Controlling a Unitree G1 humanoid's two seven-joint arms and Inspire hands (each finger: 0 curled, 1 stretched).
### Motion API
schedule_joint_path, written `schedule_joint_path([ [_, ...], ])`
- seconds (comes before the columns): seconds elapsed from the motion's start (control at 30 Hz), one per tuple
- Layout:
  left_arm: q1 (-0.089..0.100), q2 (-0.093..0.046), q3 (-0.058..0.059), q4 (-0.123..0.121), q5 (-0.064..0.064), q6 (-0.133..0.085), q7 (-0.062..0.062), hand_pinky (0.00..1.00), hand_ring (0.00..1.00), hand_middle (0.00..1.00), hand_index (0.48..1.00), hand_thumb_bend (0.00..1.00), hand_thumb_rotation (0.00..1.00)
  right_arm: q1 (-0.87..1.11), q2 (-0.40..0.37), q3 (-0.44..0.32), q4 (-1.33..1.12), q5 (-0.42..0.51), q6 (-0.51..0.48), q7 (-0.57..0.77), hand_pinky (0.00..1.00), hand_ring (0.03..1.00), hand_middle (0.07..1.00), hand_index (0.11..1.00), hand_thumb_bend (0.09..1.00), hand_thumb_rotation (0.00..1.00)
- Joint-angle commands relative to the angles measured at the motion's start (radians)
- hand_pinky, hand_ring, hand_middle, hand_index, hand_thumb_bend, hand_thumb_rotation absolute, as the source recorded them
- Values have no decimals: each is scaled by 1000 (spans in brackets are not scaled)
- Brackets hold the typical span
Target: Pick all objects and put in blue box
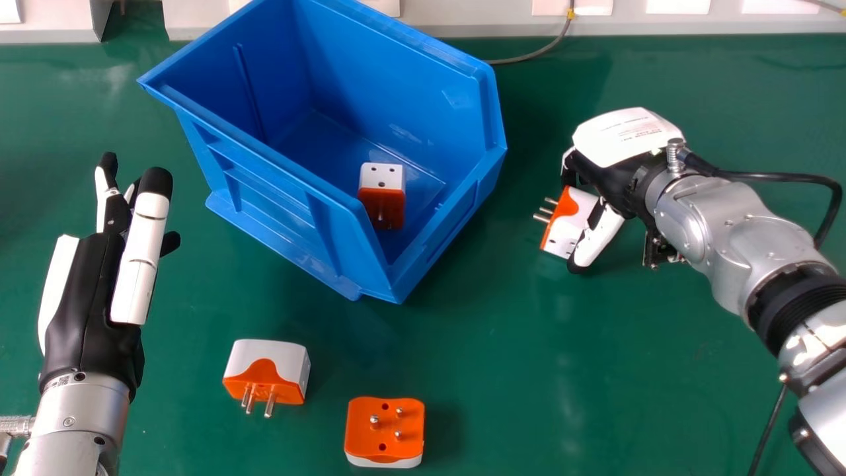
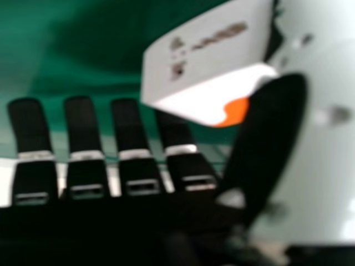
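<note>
Head view, room: green table (image 1: 515,370) between blue box (image 1: 264,218) and right hand (image 1: 611,182)
Right hand: open around adapter (image 1: 579,215), prongs toward box
Left hand (image 1: 92,291): left of box
Blue box: boxed adapter (image 1: 383,177) inside
Near side: sideways adapter (image 1: 284,357), prongs-up adapter (image 1: 384,426)
Right hand view, adapter: against thumb

Blue angular plastic box (image 1: 264,211): is standing on the flat green table (image 1: 502,377).
White-and-orange blocky plastic adapter (image 1: 382,192): is lying inside the box.
Matching white-and-orange plastic adapter (image 1: 570,221): is sitting between the open fingers of the silver-and-black right hand (image 1: 611,178), right of the box.
Third white-and-orange plastic adapter (image 1: 268,377): is resting on the table before the box.
Fourth white-and-orange plastic adapter (image 1: 383,433): is lying right of the third, nearer the robot.
</note>
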Motion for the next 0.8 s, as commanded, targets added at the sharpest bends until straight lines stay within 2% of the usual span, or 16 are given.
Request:
schedule_joint_path([
  [0.0,-8,1,1,-11,2,-11,4,880,966,974,994,635,1000,-28,-8,-10,-1,8,4,0,547,692,743,711,814,383],
  [0.33,-11,3,2,-6,-2,-14,-1,881,966,974,994,635,1000,-30,-8,-15,-6,11,9,10,558,705,755,722,828,381],
  [0.63,-11,2,-2,-8,6,-14,3,882,966,974,994,635,1000,-31,9,-22,-4,17,23,16,580,729,773,731,858,375],
  [0.77,-7,0,-6,-20,8,-8,6,882,966,974,995,638,1000,-38,23,-20,-6,17,32,23,568,706,759,722,873,371],
])
